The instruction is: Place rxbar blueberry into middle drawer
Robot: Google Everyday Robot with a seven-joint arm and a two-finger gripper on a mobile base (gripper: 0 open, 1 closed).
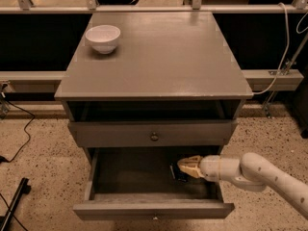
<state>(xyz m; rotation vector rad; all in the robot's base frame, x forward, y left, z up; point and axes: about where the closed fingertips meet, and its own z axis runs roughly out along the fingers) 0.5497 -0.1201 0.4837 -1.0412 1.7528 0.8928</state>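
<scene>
The hand (188,167) is reaching in from the right, low inside the open middle drawer (130,179), with its tip pointing left and hovering close over the drawer floor. Whether it is pinching or spread I cannot tell, as the pale tip is reading as one solid shape. The snack bar (179,173) is lying right at that tip, touching it or very nearly so. It is showing as a small dark flat thing on the right half of the drawer floor, so it is sitting inside the drawer it belongs in. The arm (262,174) is stretching away behind the hand to the right and crossing the drawer's right side, probably because a low sideways reach is the way to get in under the upper drawer (120,134). That drawer, directly above the hand, is sitting closed, its round knob (154,136) facing out. Higher up, the counter (159,61) is carrying a white bowl (102,37) far up and left of the hand, well apart from the work. The placing is looking nearly done, needing only a clean pull-back that is not dragging the bar along.
</scene>
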